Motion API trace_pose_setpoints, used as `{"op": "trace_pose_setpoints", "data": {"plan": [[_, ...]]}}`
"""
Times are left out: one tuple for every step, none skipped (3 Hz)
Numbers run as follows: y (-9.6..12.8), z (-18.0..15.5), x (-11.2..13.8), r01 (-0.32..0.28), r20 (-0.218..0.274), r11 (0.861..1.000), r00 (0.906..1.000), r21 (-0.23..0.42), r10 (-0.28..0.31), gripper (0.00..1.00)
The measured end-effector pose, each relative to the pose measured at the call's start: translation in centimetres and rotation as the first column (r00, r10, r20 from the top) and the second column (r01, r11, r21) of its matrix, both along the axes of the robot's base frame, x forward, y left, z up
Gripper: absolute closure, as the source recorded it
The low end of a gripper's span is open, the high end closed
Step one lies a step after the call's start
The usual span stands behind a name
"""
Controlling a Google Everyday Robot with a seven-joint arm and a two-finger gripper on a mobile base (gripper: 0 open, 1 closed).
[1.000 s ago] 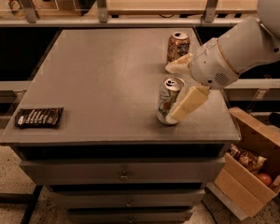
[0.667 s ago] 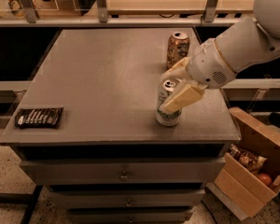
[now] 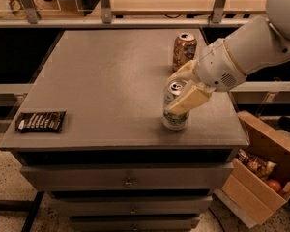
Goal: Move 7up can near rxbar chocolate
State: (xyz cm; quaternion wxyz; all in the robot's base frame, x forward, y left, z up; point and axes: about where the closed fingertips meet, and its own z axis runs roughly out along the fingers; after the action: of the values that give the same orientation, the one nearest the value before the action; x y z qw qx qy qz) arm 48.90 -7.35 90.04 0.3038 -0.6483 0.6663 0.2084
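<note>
The 7up can (image 3: 174, 119), white with green markings and a silver top, stands upright near the front right of the grey table (image 3: 106, 81). My gripper (image 3: 181, 92) comes in from the right, with its cream fingers (image 3: 189, 100) on either side of the can's upper half. The rxbar chocolate (image 3: 40, 121), a flat dark wrapper with white lettering, lies at the table's front left corner, far from the can.
An orange-tan can (image 3: 184, 50) stands at the back right of the table, just behind my gripper. An open cardboard box (image 3: 261, 173) with items sits on the floor to the right. Drawers run below the tabletop.
My gripper has been closing around the can's upper half. The can has stayed in place.
</note>
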Motion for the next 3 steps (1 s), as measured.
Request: {"op": "trace_pose_setpoints", "data": {"plan": [[2.6, 1.5, 0.7, -0.068, 0.028, 0.998, 0.9973, -0.017, 0.068, 1.0], [7.1, 1.6, 3.1, -0.172, 0.016, 0.984, 0.9849, -0.04, 0.172, 1.0], [13.1, -0.2, 6.5, -0.297, -0.009, 0.954, 0.9548, -0.048, 0.297, 1.0]]}}
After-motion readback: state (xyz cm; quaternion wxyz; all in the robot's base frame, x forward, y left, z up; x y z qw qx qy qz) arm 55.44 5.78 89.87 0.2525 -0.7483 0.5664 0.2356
